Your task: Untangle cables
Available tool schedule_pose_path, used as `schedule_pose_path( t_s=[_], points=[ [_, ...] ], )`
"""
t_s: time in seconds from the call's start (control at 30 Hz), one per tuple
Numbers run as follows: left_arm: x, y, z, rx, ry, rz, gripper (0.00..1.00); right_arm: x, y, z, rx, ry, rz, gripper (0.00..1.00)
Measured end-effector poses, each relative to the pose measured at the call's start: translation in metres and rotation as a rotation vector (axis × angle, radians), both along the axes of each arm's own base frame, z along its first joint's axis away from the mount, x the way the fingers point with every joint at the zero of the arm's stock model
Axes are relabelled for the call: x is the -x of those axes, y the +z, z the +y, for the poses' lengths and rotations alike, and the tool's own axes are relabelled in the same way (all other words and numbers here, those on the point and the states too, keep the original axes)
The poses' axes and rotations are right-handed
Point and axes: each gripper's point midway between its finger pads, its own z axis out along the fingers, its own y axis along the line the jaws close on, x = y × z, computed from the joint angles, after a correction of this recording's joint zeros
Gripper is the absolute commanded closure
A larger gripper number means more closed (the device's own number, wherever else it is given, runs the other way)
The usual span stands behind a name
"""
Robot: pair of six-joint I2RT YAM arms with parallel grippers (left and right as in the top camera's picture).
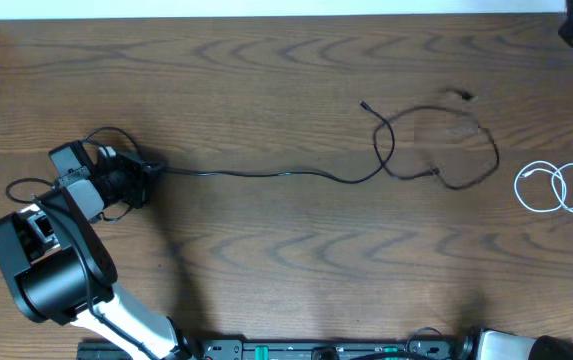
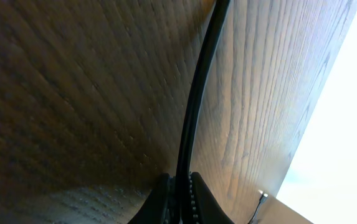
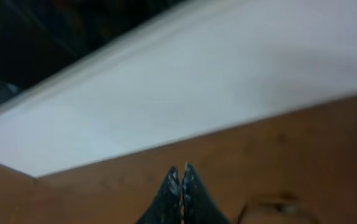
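wooden table (image 1: 266, 80) | left arm (image 1: 76, 260) low (far left) | fingers (image 2: 208, 205) pinching black cable (image 1: 266, 174)

Long black cable (image 1: 266, 173) stretched across the wood, apparently crossing the looped black cable (image 1: 494, 155); white cable (image 1: 551, 188) coiled apart, rightward.

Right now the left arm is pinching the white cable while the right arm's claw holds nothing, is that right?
Not quite. The left gripper is pinching a black cable, not the white one; the overhead view shows the white cable lying loose, far from it. The right gripper holds nothing.
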Motion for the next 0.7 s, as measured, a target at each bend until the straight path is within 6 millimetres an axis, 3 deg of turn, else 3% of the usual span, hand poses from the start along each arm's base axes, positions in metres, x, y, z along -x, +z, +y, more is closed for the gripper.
schedule_pose_path(
  t_s=[0.1,0.27,0.5,0.6,0.7],
  points=[
    [0.000,0.000,0.000,0.000,0.000,0.000,0.92,0.007,-0.021,-0.001,0.003,-0.009,0.091,0.99],
    [-0.001,0.000,-0.001,-0.003,-0.003,0.000,0.92,0.024,-0.075,-0.002,0.023,0.006,0.316,0.99],
    [-0.002,0.000,-0.004,-0.018,-0.010,0.002,0.89,0.037,-0.168,0.010,-0.008,0.075,0.698,0.64],
    [-0.003,0.000,-0.005,-0.020,-0.012,0.002,0.83,0.040,-0.201,0.029,0.011,0.159,0.828,0.55],
    [-0.004,0.002,-0.005,-0.024,-0.015,-0.004,0.77,0.042,-0.228,0.052,0.042,0.250,0.926,0.38]
  ],
)
